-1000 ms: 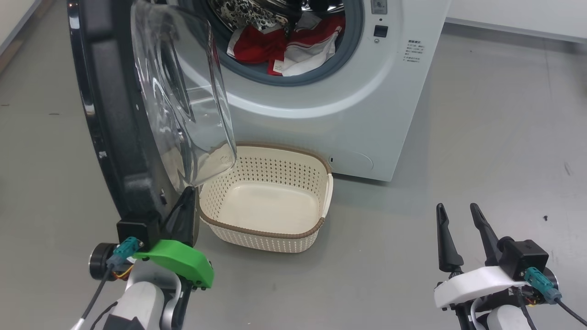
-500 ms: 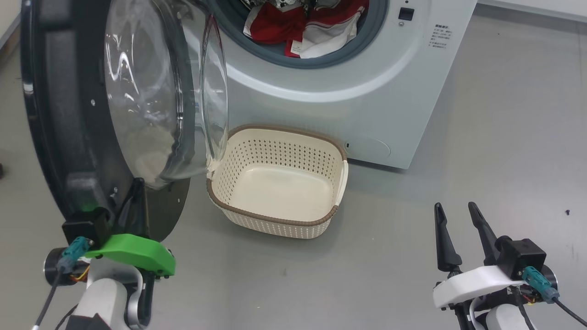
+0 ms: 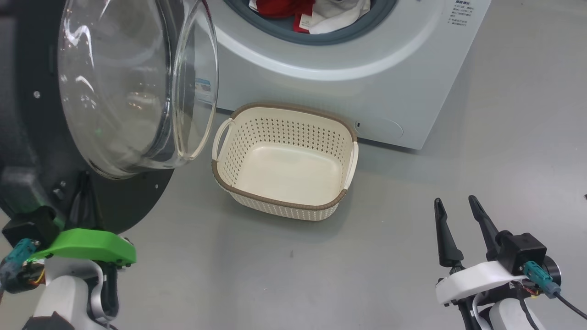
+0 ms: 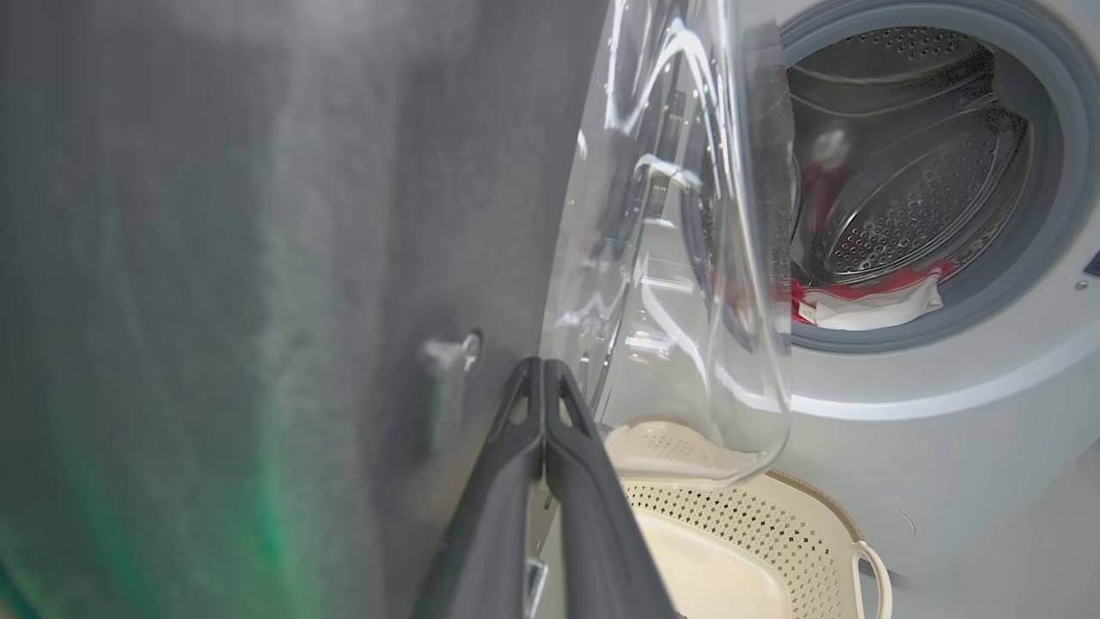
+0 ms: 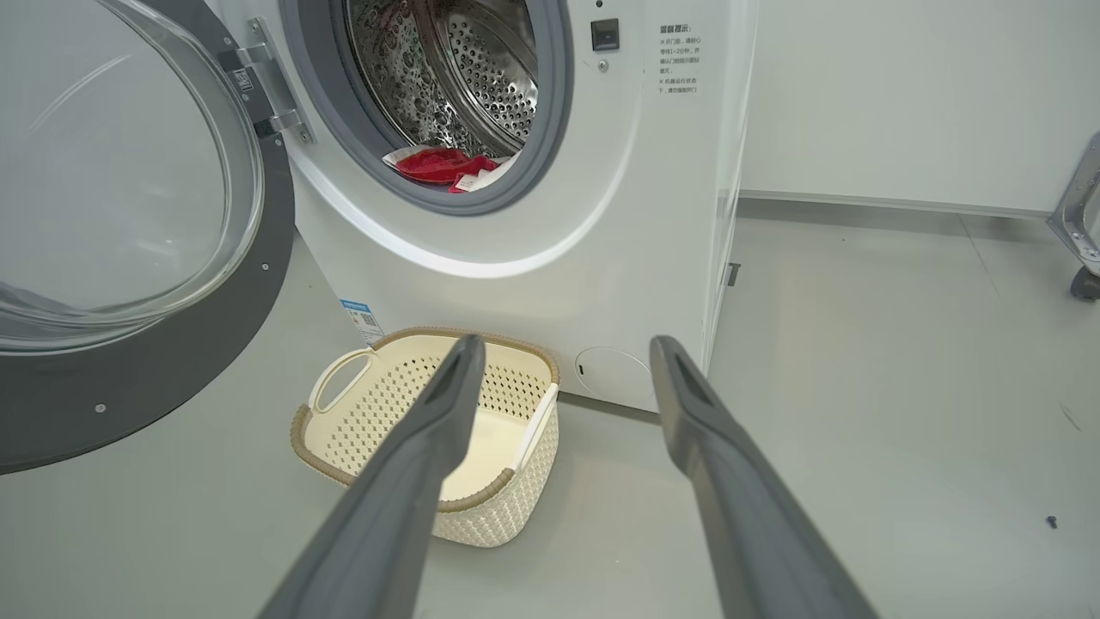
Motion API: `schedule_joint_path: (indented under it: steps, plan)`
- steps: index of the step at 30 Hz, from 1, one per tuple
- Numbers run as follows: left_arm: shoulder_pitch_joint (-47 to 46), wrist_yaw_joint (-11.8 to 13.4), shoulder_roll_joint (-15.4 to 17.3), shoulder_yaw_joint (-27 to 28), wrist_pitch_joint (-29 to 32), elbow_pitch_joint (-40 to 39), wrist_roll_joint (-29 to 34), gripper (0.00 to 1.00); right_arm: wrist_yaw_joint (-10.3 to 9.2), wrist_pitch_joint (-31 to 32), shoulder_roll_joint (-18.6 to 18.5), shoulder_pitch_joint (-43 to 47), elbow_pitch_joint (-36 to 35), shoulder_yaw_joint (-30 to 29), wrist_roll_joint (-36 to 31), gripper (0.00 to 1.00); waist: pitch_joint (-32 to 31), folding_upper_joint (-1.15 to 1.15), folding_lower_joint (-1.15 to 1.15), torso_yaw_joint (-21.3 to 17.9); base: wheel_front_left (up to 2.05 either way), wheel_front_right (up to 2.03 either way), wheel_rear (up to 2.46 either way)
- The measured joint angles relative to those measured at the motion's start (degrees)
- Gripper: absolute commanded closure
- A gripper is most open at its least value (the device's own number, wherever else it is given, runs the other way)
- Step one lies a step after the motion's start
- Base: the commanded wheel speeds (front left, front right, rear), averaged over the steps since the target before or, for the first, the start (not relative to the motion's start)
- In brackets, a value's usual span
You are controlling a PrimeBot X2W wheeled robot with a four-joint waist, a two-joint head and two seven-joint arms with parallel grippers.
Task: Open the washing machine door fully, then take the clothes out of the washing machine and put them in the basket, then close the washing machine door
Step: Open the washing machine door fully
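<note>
The washing machine door (image 3: 107, 91) has swung wider since the earlier frame and now stands clear of the basket (image 3: 284, 204). The left gripper (image 4: 543, 370), clenched on nothing, sits at its inner face. The clothes (image 3: 316, 11) lie in the washing machine (image 3: 367, 73); the basket is empty. The right gripper (image 3: 454, 200) hangs released. Remaining: unloading, closing.

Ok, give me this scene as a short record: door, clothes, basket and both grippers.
door: swung open, left of the washing machine
clothes: red and white, inside the washing machine at the opening's lower edge
basket: empty, on the floor before the washing machine
left gripper: shut, empty, close against the door's dark inner side
right gripper: open, empty, above the floor right of the basket
stage: nothing taken out yet
</note>
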Motion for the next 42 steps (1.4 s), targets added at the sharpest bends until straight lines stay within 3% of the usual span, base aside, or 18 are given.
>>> schedule_joint_path:
  steps: [18, 24, 42]
  plan:
    - [-3.08, 1.04, 4.45, 10.59, -1.07, 0.9, -4.27, 1.0, 0.27, 1.43, -2.11, -3.36, -1.01, 1.44, -1.64, 0.0, 6.11, 0.0, 0.0, 0.48, 0.0, 0.0, 0.0]
    - [-4.77, 1.05, 6.66, 12.6, -1.08, 1.8, -5.28, 1.0, 0.45, 1.97, -2.58, -4.44, -1.86, 1.57, -1.98, 0.0, 8.23, 0.0, 0.0, 0.06, 0.0, 0.0, 0.0]
    - [-10.99, -0.04, 9.12, 15.28, -1.07, 6.69, -8.45, 1.0, 0.45, 3.11, -5.04, -5.74, -3.23, 0.57, -3.0, 0.0, 14.01, 0.0, 0.0, -0.46, 0.0, 0.0, 0.0]
